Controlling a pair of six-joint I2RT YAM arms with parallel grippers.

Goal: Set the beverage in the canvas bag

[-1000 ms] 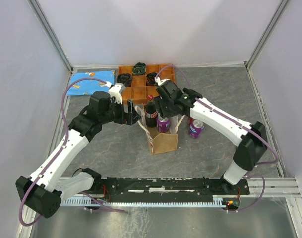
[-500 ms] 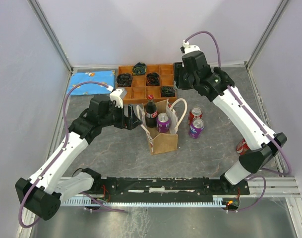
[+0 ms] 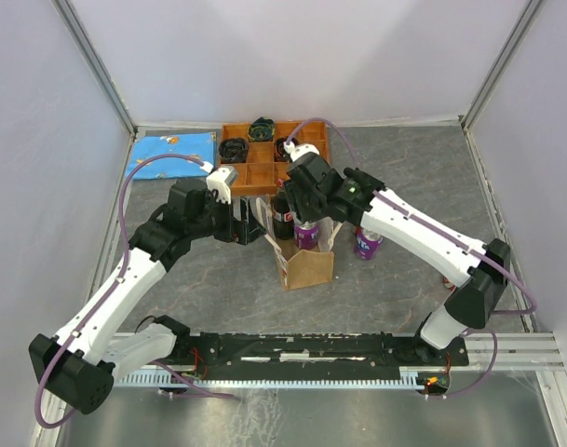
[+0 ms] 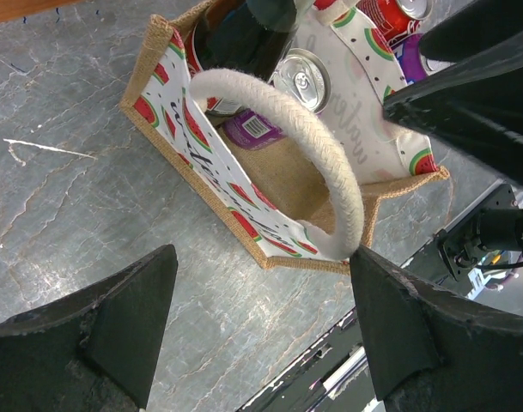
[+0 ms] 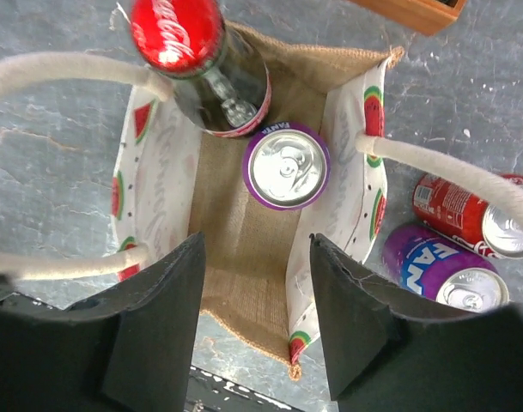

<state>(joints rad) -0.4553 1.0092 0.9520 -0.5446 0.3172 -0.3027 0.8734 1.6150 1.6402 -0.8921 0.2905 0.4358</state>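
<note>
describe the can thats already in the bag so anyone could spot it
Mid-table, just in front of the wooden tray, stands the tan canvas bag with white loop handles. Inside it, beside the red-capped cola bottle, is a purple can with a silver top. The other purple can and the red can sit outside the bag.

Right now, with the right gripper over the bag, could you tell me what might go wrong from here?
1. The right gripper hangs open just above the canvas bag, close to the tall cola bottle; a sideways move could tip the bottle.
2. The white rope handle arches right beside the gripper and could snag on it.
</note>
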